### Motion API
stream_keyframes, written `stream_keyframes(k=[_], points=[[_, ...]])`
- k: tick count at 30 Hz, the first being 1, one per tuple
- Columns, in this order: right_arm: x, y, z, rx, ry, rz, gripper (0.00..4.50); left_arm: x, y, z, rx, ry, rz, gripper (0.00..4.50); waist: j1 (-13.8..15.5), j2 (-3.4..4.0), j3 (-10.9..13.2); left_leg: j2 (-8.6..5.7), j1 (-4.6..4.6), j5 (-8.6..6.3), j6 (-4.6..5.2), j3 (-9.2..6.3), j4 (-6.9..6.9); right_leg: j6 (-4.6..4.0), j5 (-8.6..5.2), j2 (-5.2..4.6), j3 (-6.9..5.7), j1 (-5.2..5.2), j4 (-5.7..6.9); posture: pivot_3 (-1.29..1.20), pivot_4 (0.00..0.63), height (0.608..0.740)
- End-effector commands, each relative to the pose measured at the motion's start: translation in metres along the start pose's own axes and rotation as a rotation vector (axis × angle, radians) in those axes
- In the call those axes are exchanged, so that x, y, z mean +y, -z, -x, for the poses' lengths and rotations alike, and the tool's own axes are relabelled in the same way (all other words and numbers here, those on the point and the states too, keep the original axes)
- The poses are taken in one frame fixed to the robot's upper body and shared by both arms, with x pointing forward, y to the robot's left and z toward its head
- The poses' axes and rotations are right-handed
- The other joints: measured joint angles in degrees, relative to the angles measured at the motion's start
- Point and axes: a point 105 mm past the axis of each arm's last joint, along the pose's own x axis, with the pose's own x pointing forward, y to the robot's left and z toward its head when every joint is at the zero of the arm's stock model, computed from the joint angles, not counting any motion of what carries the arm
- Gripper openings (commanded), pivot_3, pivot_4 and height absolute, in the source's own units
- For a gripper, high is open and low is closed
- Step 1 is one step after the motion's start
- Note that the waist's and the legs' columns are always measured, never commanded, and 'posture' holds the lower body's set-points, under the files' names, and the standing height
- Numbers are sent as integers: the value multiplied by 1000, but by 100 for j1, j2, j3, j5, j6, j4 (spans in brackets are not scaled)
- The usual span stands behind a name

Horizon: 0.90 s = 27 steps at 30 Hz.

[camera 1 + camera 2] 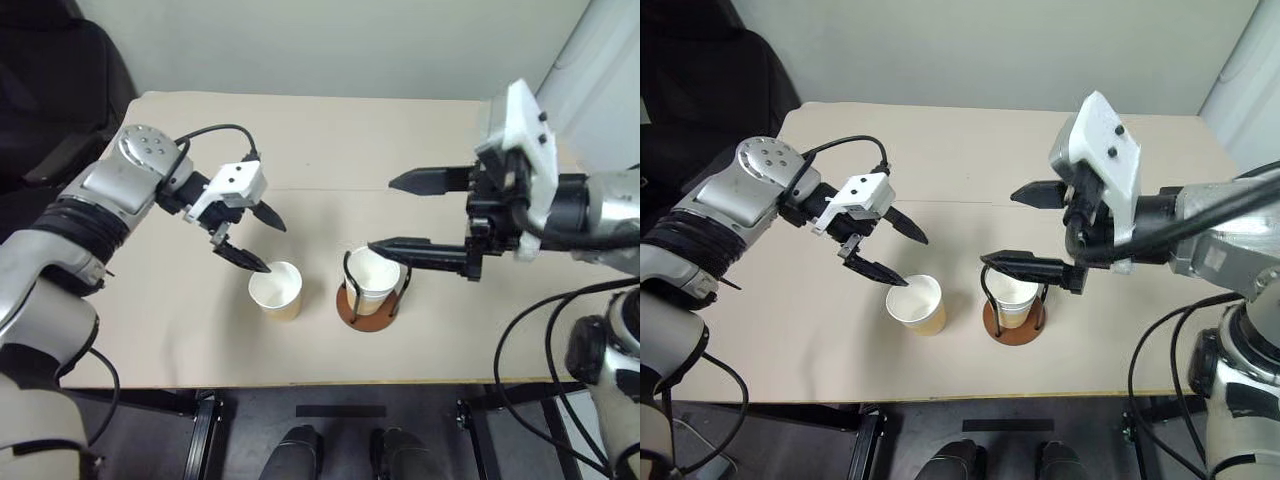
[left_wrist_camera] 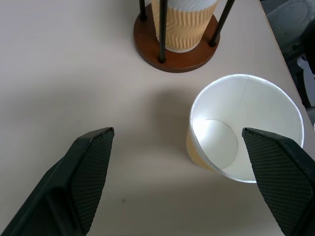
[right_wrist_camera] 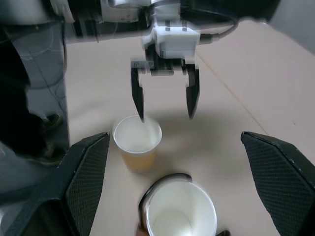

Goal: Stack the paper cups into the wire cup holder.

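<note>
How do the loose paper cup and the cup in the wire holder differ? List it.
1. The loose paper cup stands on the bare table; the cup in the wire holder sits on the holder's brown base, between black wires.
2. The left gripper, open, hangs over the loose cup; the right gripper, open, is above the cup in the wire holder.
Shared: both upright, tan outside, white inside.

Matt paper, glossy wood, textured black plastic

The loose tan paper cup [image 1: 276, 290] is matt with a smooth white inside; the ribbed cup [image 2: 183, 22] sits on the round reddish-brown wooden holder base [image 2: 147, 42], slightly glossy, with thin black metal wires; the beige tabletop [image 1: 330, 140] looks matt; the black finger pads [image 2: 91, 167] are finely cross-hatched.
</note>
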Motion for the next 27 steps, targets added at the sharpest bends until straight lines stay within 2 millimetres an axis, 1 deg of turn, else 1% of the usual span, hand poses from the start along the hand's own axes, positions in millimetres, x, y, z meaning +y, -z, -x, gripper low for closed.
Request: stream_keyframes(k=[1, 11, 18, 27], points=[[6, 8, -4, 56, -1, 94, 4327, 0, -10, 4, -13, 19, -37, 4500, 6, 0, 0, 1, 0, 0, -1, 0, 0, 1, 0, -2, 0, 0, -1, 0, 150, 740], [4, 10, -11, 38, -7, 122, 4327, -1, -13, -4, -39, 44, -34, 4500, -16, -2, -1, 2, -4, 0, 0, 8, 5, 6, -1, 0, 9, -10, 12, 0, 150, 740], [5, 10, -11, 35, -13, 125, 4327, -4, -8, -9, -37, 62, -25, 4500, -5, -3, -2, 0, -5, 0, 0, 8, 5, 8, -1, 5, 4, -10, 12, 0, 150, 740], [5, 10, -11, 31, -14, 123, 4327, -8, 3, -17, -9, 80, -28, 4500, 1, -4, -2, 0, -5, 0, 0, 6, 5, 9, -1, 2, 4, -10, 13, 0, 150, 740]])
